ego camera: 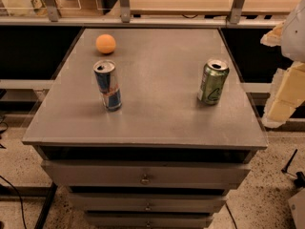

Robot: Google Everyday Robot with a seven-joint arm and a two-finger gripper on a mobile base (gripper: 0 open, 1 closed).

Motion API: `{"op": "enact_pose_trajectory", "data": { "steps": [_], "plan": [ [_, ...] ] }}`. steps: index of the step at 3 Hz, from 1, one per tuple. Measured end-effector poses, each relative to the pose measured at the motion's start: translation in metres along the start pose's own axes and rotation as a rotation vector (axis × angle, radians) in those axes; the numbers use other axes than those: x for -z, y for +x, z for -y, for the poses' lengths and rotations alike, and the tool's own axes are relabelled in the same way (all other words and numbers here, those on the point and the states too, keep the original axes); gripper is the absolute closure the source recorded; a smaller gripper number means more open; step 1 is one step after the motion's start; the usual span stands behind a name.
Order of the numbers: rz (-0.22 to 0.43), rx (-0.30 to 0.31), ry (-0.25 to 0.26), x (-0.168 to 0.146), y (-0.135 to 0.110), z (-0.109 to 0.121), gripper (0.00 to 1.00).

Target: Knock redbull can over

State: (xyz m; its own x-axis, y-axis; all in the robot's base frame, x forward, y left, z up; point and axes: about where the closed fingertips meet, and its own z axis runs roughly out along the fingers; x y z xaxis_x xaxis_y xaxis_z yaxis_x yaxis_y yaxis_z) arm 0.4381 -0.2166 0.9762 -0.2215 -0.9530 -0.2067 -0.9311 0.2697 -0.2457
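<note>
Your redbull can [108, 85] stands upright near the left edge of the worktop [162, 118], well apart from the green can [213, 81] by the right edge, so a push should topple it alone. An orange ball [106, 44] sits toward the far left corner. Your gripper [279, 104] hangs beyond the right edge, touching nothing. Its fingers are apart.

arm [286, 87]: pale segments cut off by right edge | tool: partly in the frame, at the right edge | redbull can [107, 85]: lettering too blurred to read | counter [157, 123]: lowest drawer [147, 221] cut by bottom edge
</note>
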Motion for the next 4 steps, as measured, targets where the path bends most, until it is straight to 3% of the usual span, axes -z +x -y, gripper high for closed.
{"op": "enact_pose_trajectory", "data": {
  "steps": [1,2,3,4],
  "plan": [
    [0.000,0.000,0.000,0.000,0.000,0.000,0.00],
    [0.056,-0.031,0.024,0.004,-0.009,0.010,0.00],
    [0.160,-0.040,0.073,0.013,-0.033,0.030,0.00],
    [0.222,0.003,0.096,0.011,-0.071,0.048,0.00]
  ]
}}
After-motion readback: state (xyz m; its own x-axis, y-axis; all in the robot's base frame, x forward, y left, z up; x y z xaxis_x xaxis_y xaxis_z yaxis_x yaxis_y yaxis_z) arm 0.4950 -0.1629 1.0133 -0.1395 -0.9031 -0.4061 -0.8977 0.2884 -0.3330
